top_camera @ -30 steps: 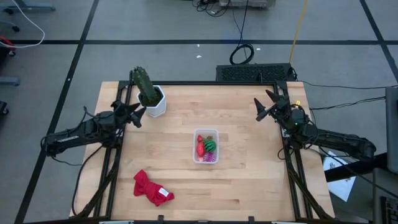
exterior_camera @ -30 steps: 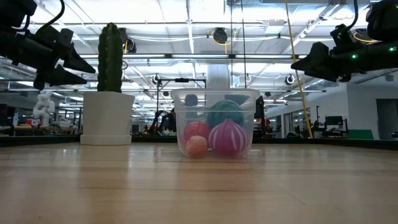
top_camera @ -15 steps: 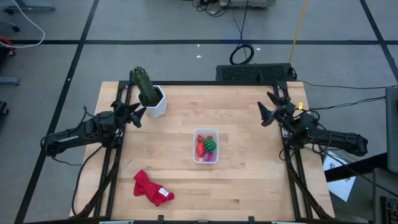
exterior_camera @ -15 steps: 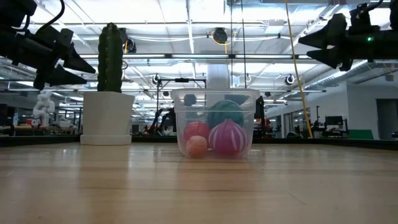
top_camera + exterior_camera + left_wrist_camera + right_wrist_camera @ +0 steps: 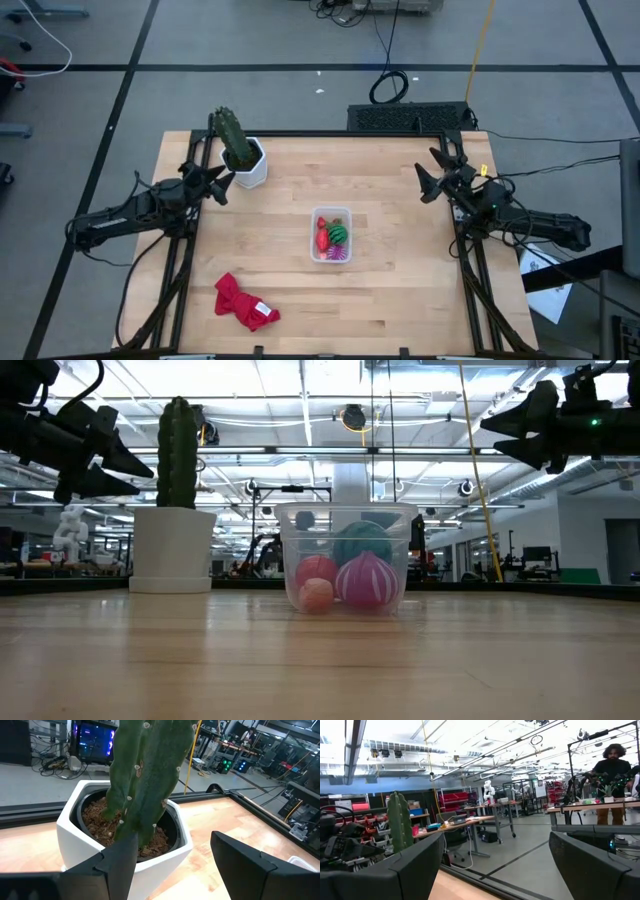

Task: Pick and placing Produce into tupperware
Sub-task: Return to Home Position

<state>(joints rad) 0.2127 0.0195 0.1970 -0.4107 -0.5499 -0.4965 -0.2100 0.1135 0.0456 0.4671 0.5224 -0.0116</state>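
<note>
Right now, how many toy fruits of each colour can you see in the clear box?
Red toy: 1
Pale orange toy: 1
Purple striped toy: 1
Green toy: 1
Total: 4 showing through the side of the tub; more may hide behind them.

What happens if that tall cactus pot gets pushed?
The cactus rises well above its white pot, so a high push would probably tip it. Soil inside likely adds weight; a low nudge may only slide it.
</note>
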